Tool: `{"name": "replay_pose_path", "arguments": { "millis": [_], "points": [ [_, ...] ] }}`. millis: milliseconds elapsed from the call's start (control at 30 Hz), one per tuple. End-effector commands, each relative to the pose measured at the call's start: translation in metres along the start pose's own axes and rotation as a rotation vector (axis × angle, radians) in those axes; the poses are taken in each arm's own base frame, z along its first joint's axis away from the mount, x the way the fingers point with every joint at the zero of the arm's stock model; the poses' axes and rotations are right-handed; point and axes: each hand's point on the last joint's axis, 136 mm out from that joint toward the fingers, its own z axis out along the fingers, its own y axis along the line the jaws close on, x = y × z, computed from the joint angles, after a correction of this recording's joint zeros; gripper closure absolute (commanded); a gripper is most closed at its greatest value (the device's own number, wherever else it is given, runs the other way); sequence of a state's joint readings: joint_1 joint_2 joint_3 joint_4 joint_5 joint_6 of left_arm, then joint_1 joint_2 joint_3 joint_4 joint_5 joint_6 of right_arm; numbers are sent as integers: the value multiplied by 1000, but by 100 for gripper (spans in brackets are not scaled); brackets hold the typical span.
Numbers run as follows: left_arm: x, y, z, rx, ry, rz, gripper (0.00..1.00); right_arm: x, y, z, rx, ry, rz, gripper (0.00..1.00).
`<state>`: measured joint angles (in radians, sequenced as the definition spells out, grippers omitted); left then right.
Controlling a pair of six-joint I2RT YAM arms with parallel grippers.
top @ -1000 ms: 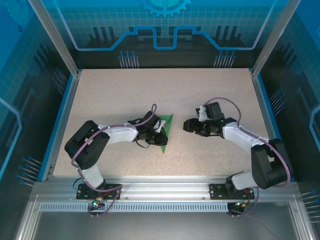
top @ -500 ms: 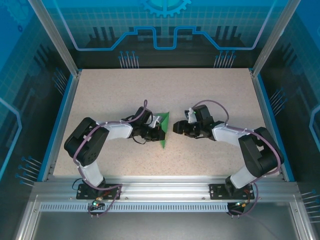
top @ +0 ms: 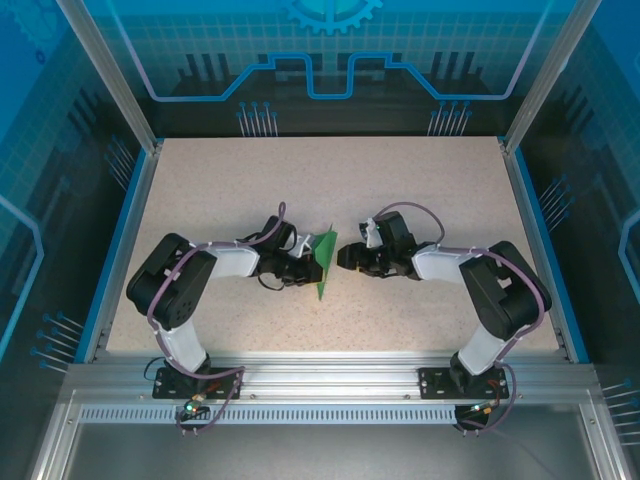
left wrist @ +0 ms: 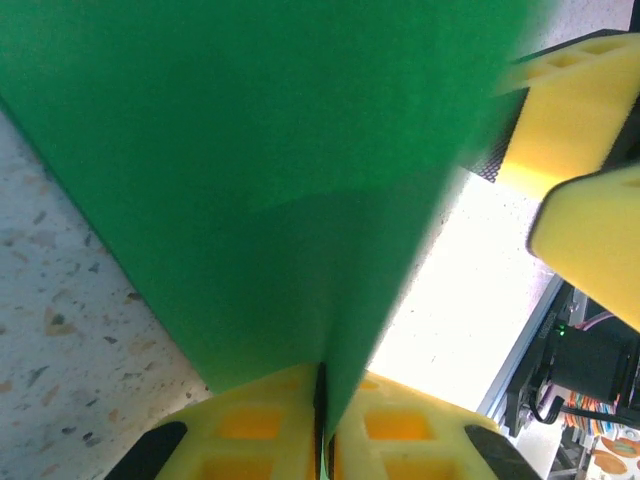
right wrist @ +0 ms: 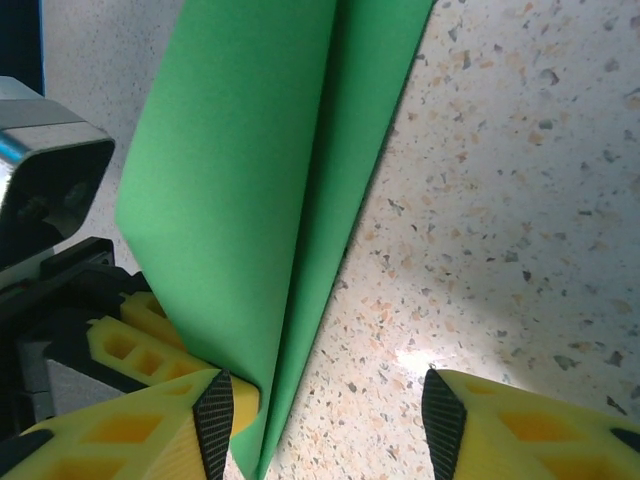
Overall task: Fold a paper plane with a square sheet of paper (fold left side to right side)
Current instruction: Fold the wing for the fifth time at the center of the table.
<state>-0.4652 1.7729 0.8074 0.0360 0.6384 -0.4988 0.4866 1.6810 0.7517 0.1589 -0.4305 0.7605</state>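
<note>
The green paper sheet (top: 326, 262) is located at table ctr, already creased into a narrow doubled form and stood on edge, approx. upright, over the speckled tabletop (top: 420, 190); contact w/ the surface cannot be confirmed. It is clamped at the crease end by the left gripper (left wrist: 322, 400), jaws closed on the paper w/ no gap visible. The right gripper (right wrist: 328, 410) is positioned just beside the sheet's opposite face, jaws parted to medium width, nothing gripped; whether one fingertip (right wrist: 215, 410) touches the sheet's lower edge cannot be told. The step in hand is judged to be a mid-sequence fold, w/ a second grip being prepared; the plane shape is not yet formed. The next move is judged to req. the free flap to be caught between the right jaws w/o the crease being pulled from the left grip, then laid over L-to-R and pressed flat. Room: open tabletop is available all around, esp. on the far side; the blue side rim (top: 527, 215) and near aluminium rail (top: 320, 372) are well apart from both grippers.
</note>
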Motion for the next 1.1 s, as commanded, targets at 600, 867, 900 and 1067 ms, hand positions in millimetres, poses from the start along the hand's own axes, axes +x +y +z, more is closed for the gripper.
{"name": "replay_pose_path", "arguments": {
  "millis": [600,867,900,1067],
  "points": [
    [-2,-1,10,79,43,-23,89,-20,20,34,-64,-25,75,53],
    [-3,-2,11,83,44,-27,89,-25,16,44,-33,-4,107,57],
    [-3,-1,11,83,46,-30,89,-24,15,46,-30,1,109,58],
    [-4,-3,11,88,44,-30,87,-21,11,52,-4,25,126,59]
  ]
}}
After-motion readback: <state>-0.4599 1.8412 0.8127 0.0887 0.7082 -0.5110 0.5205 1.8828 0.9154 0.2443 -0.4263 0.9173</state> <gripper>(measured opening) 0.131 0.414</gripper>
